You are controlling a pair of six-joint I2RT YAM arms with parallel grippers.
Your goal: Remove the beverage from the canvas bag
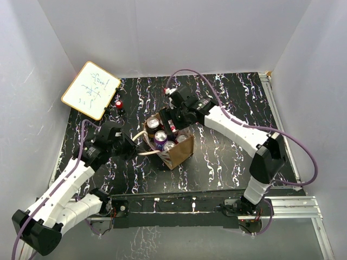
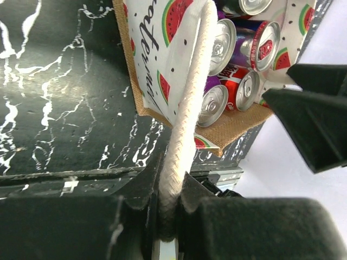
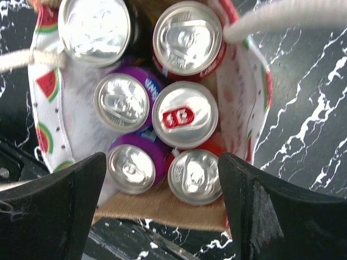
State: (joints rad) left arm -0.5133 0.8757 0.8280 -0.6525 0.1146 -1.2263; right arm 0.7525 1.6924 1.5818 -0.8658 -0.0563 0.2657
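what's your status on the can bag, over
Left gripper shut on off-white rope handle. Right gripper open over tan-brown canvas bag. Six silver-topped drinks cans upright inside, tightly packed, none lifted.

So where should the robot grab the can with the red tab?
By its top rim, coming straight down from above. The can with the red tab stands lid-up in the canvas bag, other cans and the bag's wall close around its sides, so probably only the rim is free for the open right gripper.
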